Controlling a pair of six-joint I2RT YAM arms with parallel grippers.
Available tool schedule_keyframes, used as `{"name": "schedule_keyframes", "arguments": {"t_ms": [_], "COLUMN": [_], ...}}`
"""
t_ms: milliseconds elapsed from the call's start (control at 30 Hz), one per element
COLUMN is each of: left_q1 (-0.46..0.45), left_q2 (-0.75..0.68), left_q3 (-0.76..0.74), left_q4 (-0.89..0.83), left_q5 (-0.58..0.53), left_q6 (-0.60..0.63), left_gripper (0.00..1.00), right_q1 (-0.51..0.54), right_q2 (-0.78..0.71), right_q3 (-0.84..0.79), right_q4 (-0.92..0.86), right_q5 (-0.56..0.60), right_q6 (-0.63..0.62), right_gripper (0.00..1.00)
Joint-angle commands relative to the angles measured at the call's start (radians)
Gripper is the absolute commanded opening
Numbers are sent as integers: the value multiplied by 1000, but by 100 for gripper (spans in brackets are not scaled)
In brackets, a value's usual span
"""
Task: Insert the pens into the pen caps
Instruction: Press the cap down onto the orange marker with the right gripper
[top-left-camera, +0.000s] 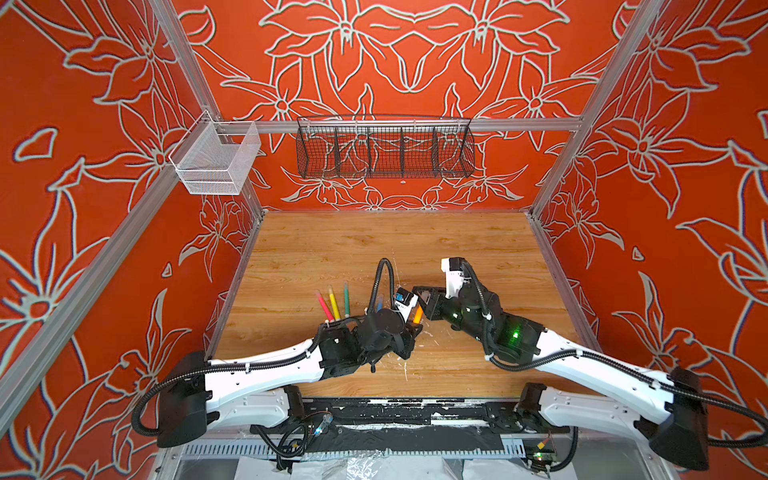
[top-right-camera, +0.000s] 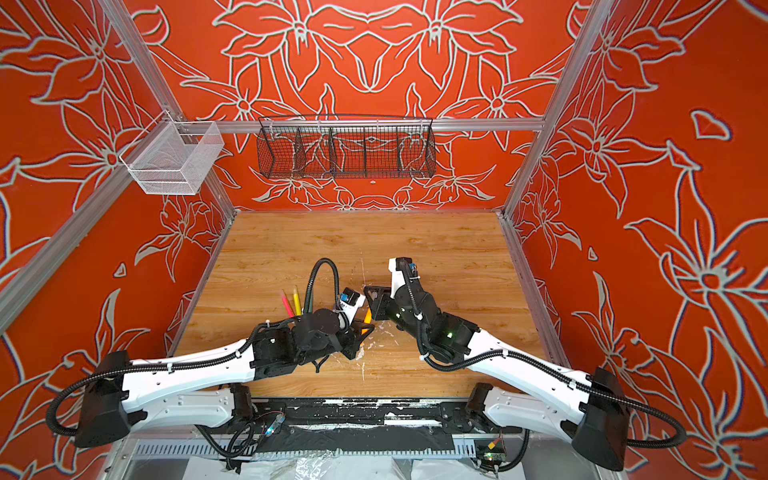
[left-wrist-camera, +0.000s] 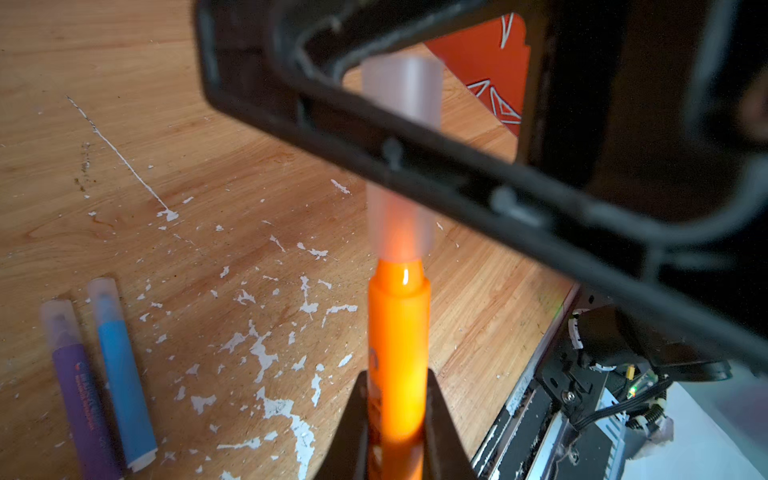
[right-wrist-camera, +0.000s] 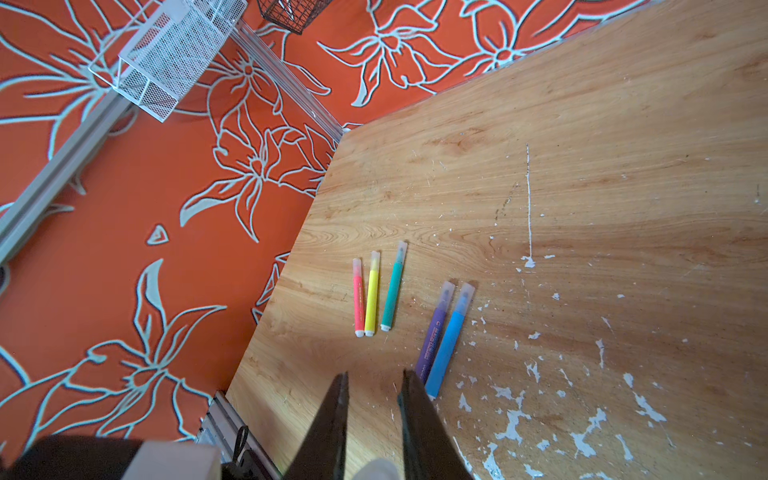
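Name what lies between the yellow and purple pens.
The green pen lies between the yellow pen and the purple pen, shown in the right wrist view.

Walls (top-left-camera: 415, 62): orange-red, printed with pale grey outlined flowers; table (right-wrist-camera: 582, 166): light wood grain, flecked white. Pens: orange pen (left-wrist-camera: 398, 332) with frosted clear cap (left-wrist-camera: 401, 95); purple pen (right-wrist-camera: 434, 332), blue pen (right-wrist-camera: 448, 347), green pen (right-wrist-camera: 392, 291), yellow pen (right-wrist-camera: 372, 297), red-pink pen (right-wrist-camera: 358, 299), each clear-capped. Baskets: white mesh basket (top-left-camera: 216, 162), black wire basket (top-left-camera: 384, 153).

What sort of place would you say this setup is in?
Probably a robot lab test cell: a left arm and right arm work over a wooden tabletop, enclosed by an aluminium frame and orange flower-patterned walls.
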Motion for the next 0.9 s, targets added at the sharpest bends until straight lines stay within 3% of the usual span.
{"name": "schedule_keyframes", "arguments": {"t_ms": [0, 167, 333, 600, 733, 867], "left_q1": [-1, -1, -1, -1, -1, -1], "left_q2": [-28, -42, -28, -17, -20, -26], "left_q3": [-8, -28, -21, -29, -34, -40], "left_q4": [70, 127, 147, 136, 132, 132], "left_q5": [-26, -71, -74, -64, -45, -34], "left_q6": [17, 37, 60, 57, 57, 60], "left_gripper": [0, 0, 0, 0, 0, 0], "right_q1": [9, 22, 35, 35, 28, 17], "right_q2": [-20, -9, -1, -43, -47, -39], "right_q3": [-47, -94, -59, 27, 56, 72], "right_q4": [75, 145, 126, -33, -78, -82], "right_q5": [-12, -15, -16, 88, 120, 120], "right_q6": [72, 136, 98, 11, -5, -17], "right_gripper": [22, 19, 21, 54, 64, 67]}}
